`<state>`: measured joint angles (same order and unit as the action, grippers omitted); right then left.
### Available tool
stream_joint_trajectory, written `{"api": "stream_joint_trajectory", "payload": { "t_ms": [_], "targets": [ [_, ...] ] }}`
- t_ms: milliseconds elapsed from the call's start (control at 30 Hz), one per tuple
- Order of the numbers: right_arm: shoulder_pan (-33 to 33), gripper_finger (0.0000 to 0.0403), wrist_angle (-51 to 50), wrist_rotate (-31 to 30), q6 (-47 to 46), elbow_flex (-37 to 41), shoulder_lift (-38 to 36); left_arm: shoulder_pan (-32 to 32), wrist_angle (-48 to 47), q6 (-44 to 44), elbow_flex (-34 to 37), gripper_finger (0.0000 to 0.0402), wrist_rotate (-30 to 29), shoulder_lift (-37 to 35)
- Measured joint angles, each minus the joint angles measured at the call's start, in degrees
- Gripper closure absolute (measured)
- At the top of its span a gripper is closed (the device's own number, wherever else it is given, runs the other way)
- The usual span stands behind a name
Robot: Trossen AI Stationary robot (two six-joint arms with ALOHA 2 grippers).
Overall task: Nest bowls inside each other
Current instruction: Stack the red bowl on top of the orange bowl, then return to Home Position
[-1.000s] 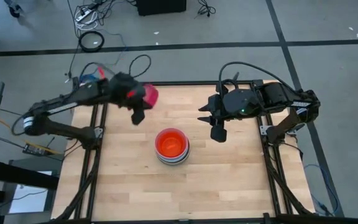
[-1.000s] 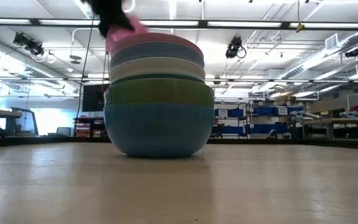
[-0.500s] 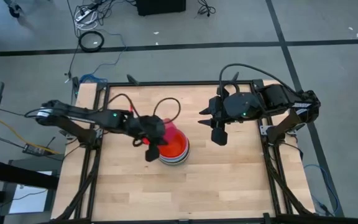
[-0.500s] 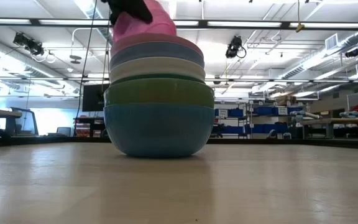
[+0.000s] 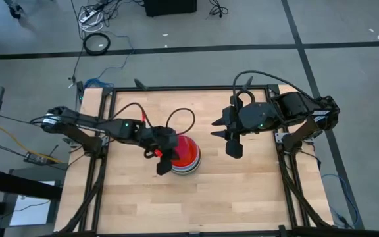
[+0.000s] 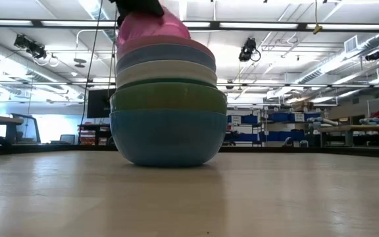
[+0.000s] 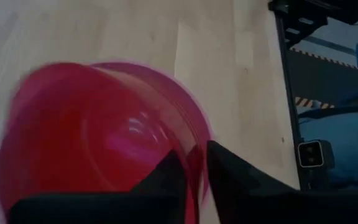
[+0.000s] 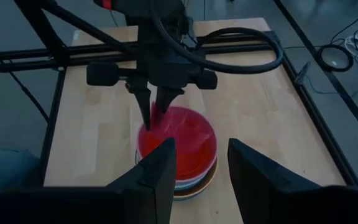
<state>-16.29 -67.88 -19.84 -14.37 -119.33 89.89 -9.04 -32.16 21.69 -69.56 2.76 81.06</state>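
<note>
**Clerk:** Item one, the thing in hand?

**Arm:** Pink bowl [image 6: 151, 29], round plain plastic, glossy, translucent at the rim. It sits on top of the stack [image 6: 168, 105] near the middle of the bench [image 5: 130, 197]. It is tilted and riding high on one side, so I judge it not yet seated.

**Clerk:** Item two, the stack?

**Arm:** From the bottom, the level view shows teal, green, white and light blue, each rim showing above the last. Any bowls nested deeper are hidden from that side.

**Clerk:** Item three, your left gripper [image 5: 164, 163]?

**Arm:** It is at the pink bowl's rim, on the stack's left side, reaching in from my left. I cannot tell whether it is clamped on that rim or has let go. A rim hold suits the job, since it leaves the bowl's belly free to drop into the one beneath.

**Clerk:** Item four, your right gripper [image 5: 233, 148]?

**Arm:** It is apart and empty, hanging over bare bench just to the right of the stack. It waits there, out of the left arm's way.
</note>
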Motion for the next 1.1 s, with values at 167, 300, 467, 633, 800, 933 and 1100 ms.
{"api": "stream_joint_trajectory", "payload": {
  "t_ms": [167, 300, 467, 633, 800, 933, 1100],
  "targets": [
    [-0.46, 0.027, -0.02, -0.02, -0.12, 0.0, 0.0, 0.02, -0.78, 1.45, 0.09, 0.0285, -0.89, 0.0],
    [-0.96, 0.027, -0.04, 0.0, -0.51, 0.0, 0.0, 0.02, -0.79, 1.86, 0.09, 0.0264, -1.04, 0.0],
    [-3.15, 0.027, -5.51, -3.15, 0.55, 0.0, 0.0, -1.51, -1.76, 2.46, 0.17, 0.026, -1.66, -1.64],
    [-9.46, 0.027, -5.84, -2.92, 5.45, 0.0, 0.0, -3.83, -1.06, 1.57, -0.75, 0.026, -2.37, -10.39],
    [-14.55, 0.027, 0.24, -4.15, 9.51, -0.02, 0.0, -7.91, 5.92, -11.27, -2.14, 0.026, -1.44, -22.28],
    [-16.5, 0.027, 2.0, -3.85, 11.23, -1.02, -0.08, -9.37, 10.84, -13.73, -2.14, 0.0259, 1.09, -30.57],
    [-15.74, 0.027, 9.33, -2.49, 14.48, -1.31, -2.18, -9.83, 12.59, -15.89, -1.46, 0.0259, 6.15, -36.33]
  ]
}}
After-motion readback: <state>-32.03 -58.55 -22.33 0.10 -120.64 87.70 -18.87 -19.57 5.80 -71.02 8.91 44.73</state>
